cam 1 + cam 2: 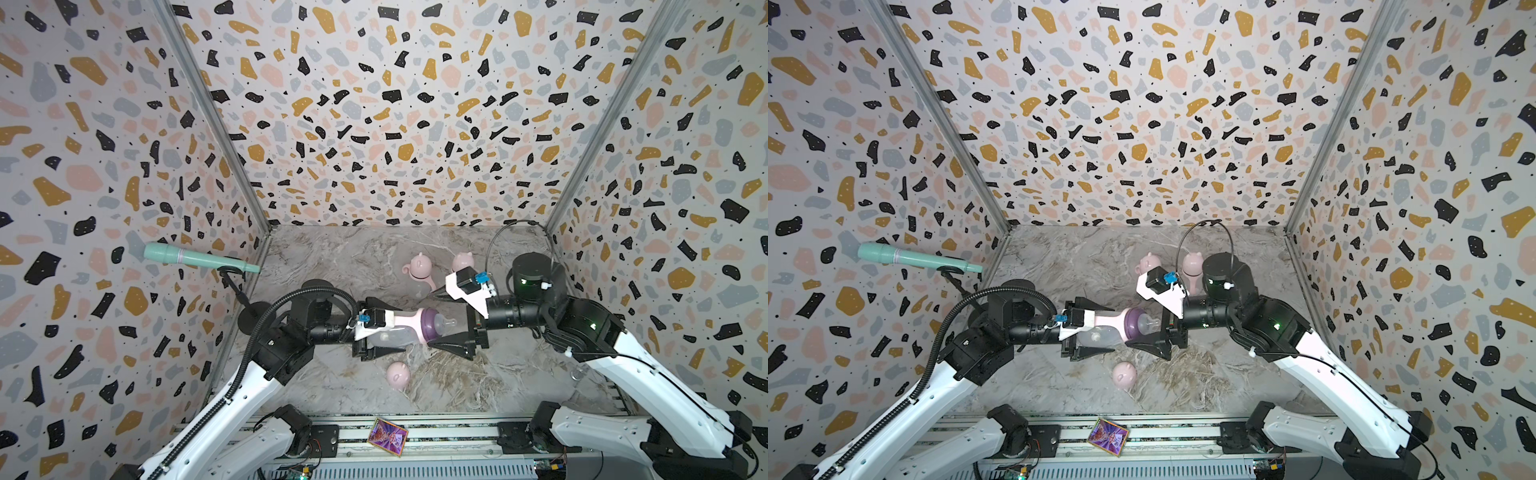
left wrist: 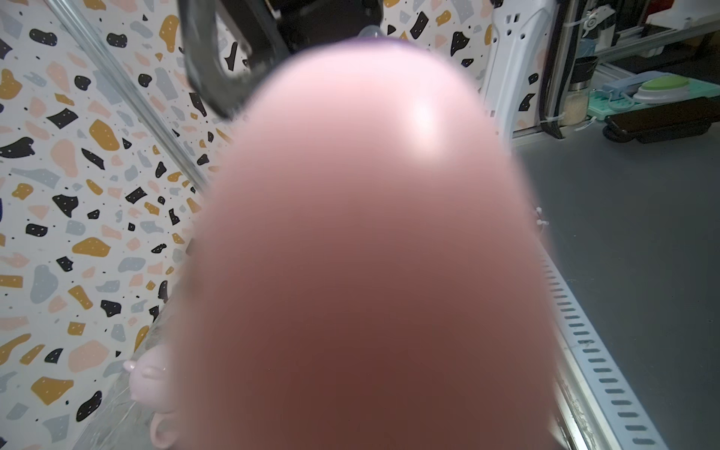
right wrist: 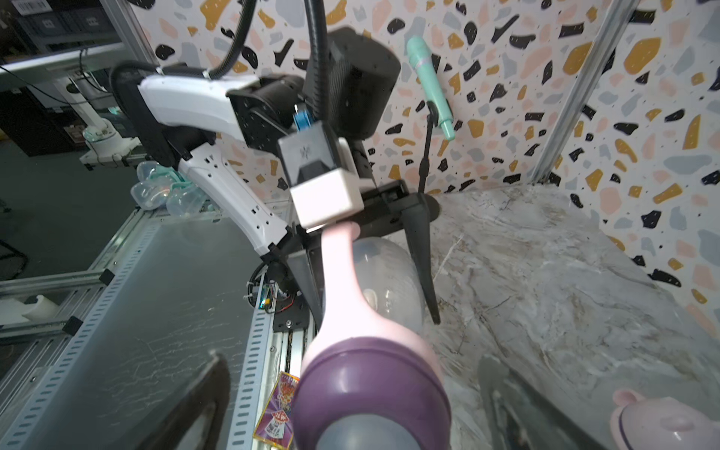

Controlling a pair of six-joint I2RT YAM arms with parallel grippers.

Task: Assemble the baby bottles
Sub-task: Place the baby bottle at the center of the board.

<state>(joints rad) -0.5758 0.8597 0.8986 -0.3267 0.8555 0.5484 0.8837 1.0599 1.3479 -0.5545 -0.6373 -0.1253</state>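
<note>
top views, writing: the only printed thing we spot is the colourful card (image 1: pixel 387 436) (image 1: pixel 1108 436) on the front rail, and its print is too small to read. No brand legible on the arms either.
top views, left arm: comes in from the front left with its wrist level, and the left gripper (image 1: pixel 401 332) points across at the other arm.
top views, left grip: clamped on the clear body of the held bottle (image 1: pixel 388 337), which lies level in the air over the middle of the desk (image 1: pixel 332 257), teat toward the right arm.
top views, right arm: in from the front right, wrist level too, so the two arms meet nose to nose.
top views, right grip: the right gripper (image 1: pixel 432 321) is spread wide, a finger on each side of the purple ring (image 1: pixel 430 328), and it's gripping nothing.
top views, other parts: a capped bottle (image 1: pixel 419 268) and a second capped bottle (image 1: pixel 462 262) sit toward the back of the desk. A loose pink cap (image 1: pixel 397 375) lies on the desk just in front of the held bottle.
left wrist: a blurred pink handle (image 2: pixel 370 253) fills the lens, so we can't judge the grip from here.
right wrist, writing: the card (image 3: pixel 274 419) shows up again, but the text is still mush to us.
right wrist, grip: the left gripper (image 3: pixel 378 317) has its fingers on both sides of the clear body, and the purple ring (image 3: pixel 370 389) sits between our own wide-apart fingers.
</note>
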